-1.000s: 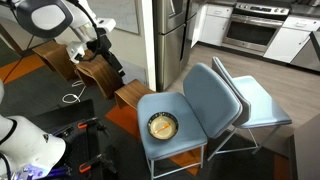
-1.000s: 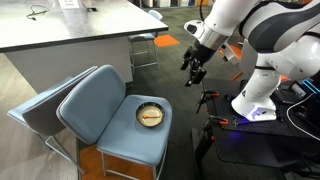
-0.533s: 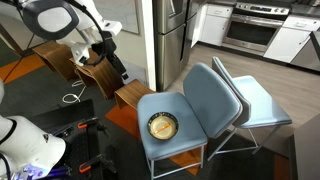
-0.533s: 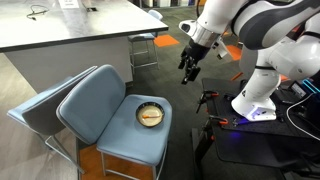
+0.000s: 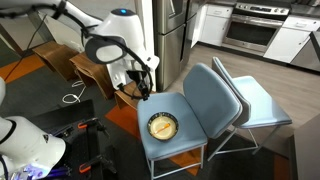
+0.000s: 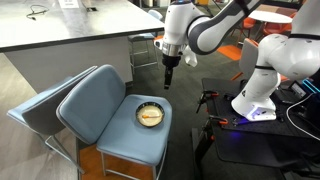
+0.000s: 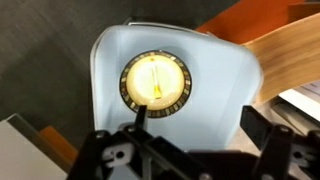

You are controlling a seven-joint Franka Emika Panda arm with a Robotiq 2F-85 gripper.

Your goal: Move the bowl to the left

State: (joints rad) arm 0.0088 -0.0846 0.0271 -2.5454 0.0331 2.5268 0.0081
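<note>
The bowl (image 5: 162, 126) is small and round, with a dark rim and a yellowish-tan inside. It sits on the seat of a light blue chair (image 5: 204, 90). It also shows in another exterior view (image 6: 150, 115) and in the wrist view (image 7: 155, 82). My gripper (image 5: 143, 91) hangs above the seat's edge, beside the bowl and apart from it. It also appears in an exterior view (image 6: 168, 84). In the wrist view the gripper (image 7: 200, 112) is open and empty, with one finger near the bowl's rim.
A second blue chair (image 5: 250, 100) stands behind the first. Wooden stools stand near the arm. A grey counter (image 6: 70, 30) is behind the chairs. A white robot base (image 6: 262, 95) stands to the side.
The arm has swung from over the wooden stools toward the chair and lowered. The gripper now hangs at the seat's edge near the bowl. The bowl has not moved.
</note>
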